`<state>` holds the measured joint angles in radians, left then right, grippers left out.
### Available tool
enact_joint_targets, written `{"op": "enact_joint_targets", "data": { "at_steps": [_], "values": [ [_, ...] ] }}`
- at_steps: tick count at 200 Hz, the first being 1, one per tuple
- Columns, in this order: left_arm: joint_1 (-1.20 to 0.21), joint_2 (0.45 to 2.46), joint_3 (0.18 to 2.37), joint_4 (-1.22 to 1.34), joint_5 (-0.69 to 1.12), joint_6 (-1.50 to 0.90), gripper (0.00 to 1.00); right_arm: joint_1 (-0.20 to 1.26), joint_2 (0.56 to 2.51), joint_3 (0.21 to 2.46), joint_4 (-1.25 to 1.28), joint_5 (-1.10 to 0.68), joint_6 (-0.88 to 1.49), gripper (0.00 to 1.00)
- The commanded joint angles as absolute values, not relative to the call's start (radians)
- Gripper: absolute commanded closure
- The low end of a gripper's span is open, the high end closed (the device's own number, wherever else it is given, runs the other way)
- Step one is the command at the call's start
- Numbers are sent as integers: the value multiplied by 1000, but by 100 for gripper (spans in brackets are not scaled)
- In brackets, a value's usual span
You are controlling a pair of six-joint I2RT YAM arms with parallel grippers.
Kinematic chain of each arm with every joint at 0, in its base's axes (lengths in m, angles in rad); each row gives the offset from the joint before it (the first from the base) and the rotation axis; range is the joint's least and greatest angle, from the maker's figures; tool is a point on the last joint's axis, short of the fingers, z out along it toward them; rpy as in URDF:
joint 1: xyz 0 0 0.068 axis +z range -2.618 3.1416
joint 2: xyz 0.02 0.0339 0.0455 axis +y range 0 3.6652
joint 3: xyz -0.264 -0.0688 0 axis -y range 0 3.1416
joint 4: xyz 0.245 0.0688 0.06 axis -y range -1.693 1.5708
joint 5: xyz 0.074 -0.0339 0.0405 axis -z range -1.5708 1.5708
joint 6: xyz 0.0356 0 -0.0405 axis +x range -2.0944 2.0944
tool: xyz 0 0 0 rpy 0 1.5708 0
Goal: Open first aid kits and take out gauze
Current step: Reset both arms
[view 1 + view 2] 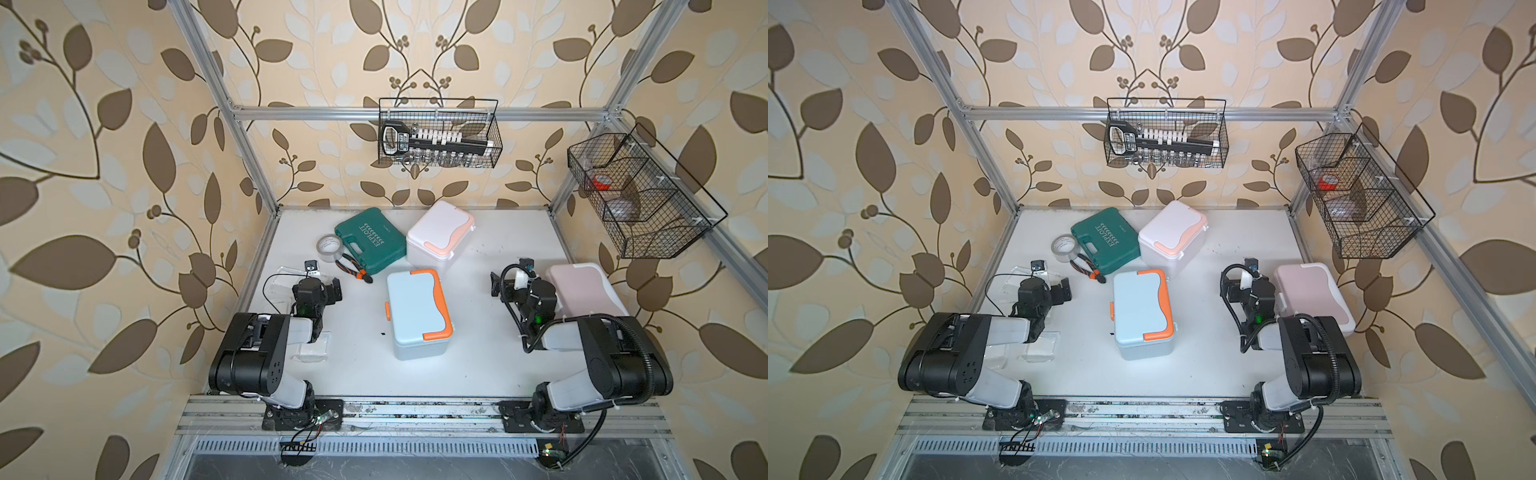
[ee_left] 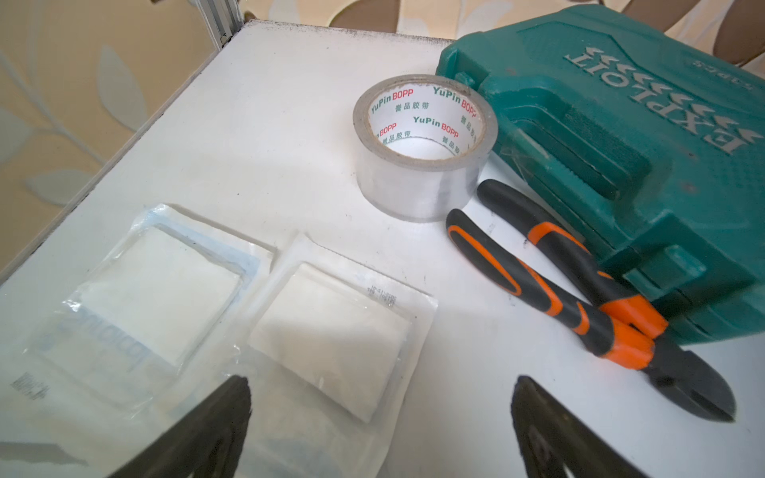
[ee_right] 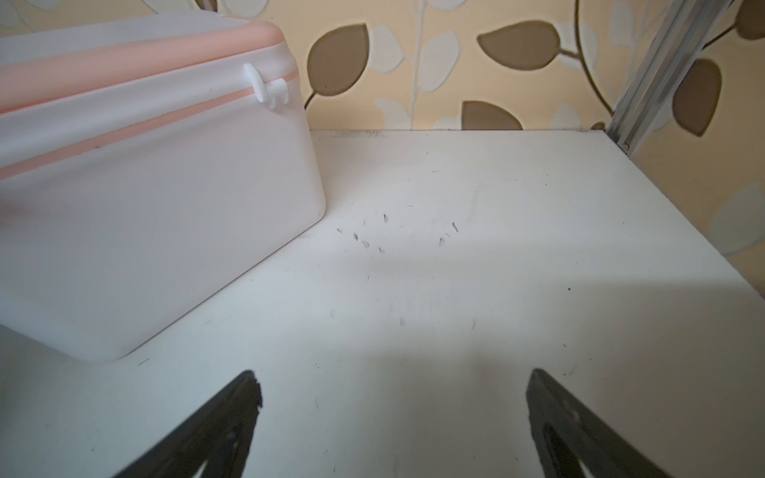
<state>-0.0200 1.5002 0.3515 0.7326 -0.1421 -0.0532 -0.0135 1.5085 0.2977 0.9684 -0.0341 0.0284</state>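
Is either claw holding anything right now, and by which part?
Nothing is held: left claw open over gauze, right claw open over table.

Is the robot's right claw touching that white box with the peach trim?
Apart. The right wrist view shows bare table between the open right gripper and the white box with peach trim.

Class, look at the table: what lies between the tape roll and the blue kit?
The pliers lie between the tape roll and the blue kit; both top views show this.
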Motion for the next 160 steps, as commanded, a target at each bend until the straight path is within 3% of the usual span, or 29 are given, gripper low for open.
{"op": "enact_joint_targets", "data": {
  "at_steps": [1,66,113,160],
  "values": [
    [-26,1491,376,749,-163,-47,1,-17,1502,301,979,-48,20,0],
    [-26,1487,370,757,-157,-45,1,-21,1498,295,988,-57,21,0],
    [-27,1338,266,834,-148,-44,1,-20,1390,137,1195,-6,41,0],
    [-25,1468,342,797,-216,-74,1,-16,1523,296,1031,4,36,0]
  ]
}}
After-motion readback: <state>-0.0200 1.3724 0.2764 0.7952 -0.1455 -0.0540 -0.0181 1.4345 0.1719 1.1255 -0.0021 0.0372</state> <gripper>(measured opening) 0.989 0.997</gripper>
